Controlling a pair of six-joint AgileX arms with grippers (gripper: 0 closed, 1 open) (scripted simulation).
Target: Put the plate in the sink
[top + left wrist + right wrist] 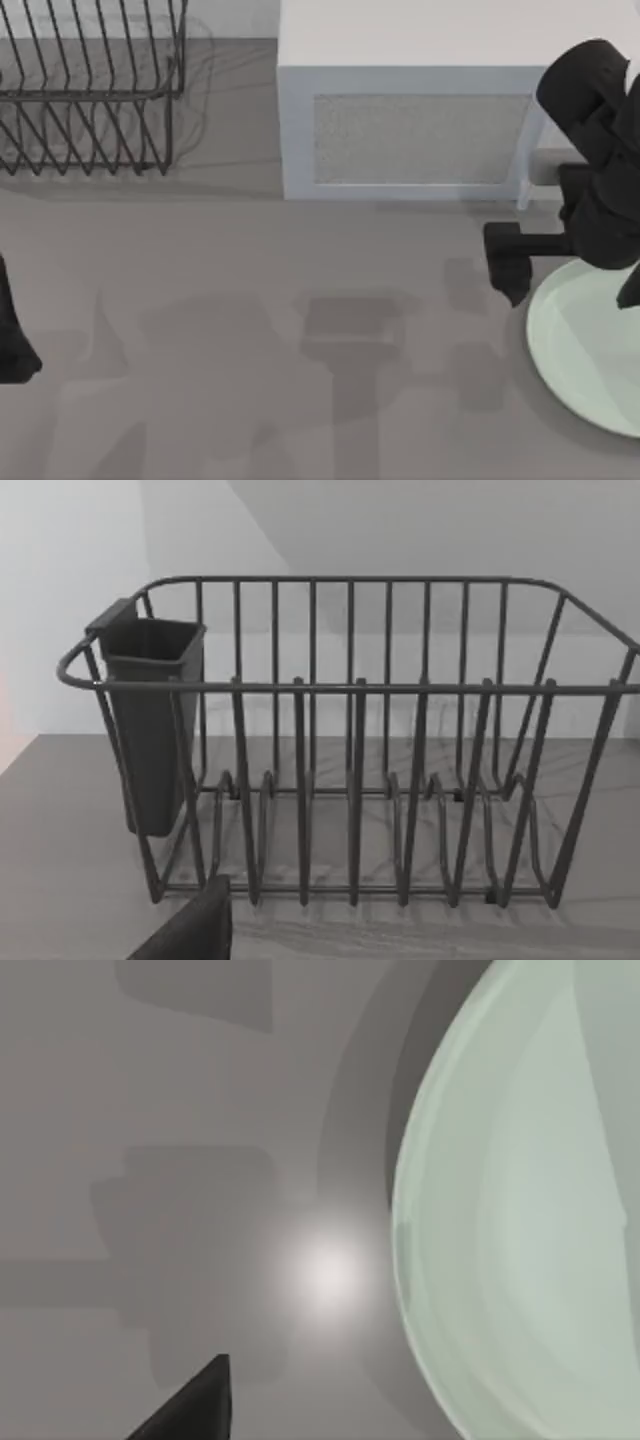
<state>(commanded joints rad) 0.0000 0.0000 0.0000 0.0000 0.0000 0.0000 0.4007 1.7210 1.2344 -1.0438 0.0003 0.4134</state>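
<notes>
The pale mint-green plate [585, 350] lies flat on the grey table at the right edge of the top view, partly cut off by the frame. My right gripper [568, 278] hangs over the plate's far rim, open. One finger [505, 262] stands just outside the rim on the left, the other [630, 290] at the picture's edge. In the right wrist view the plate [520, 1220] lies beside one dark fingertip [190, 1405], which is over bare table. My left arm [12, 335] is parked at the left edge. The sink is out of view.
A boxy white microwave [420, 120] stands at the back, just behind the right arm. A dark wire dish rack [90, 90] sits at the back left; the left wrist view faces this rack [350, 740] and its grey cutlery cup [150, 720].
</notes>
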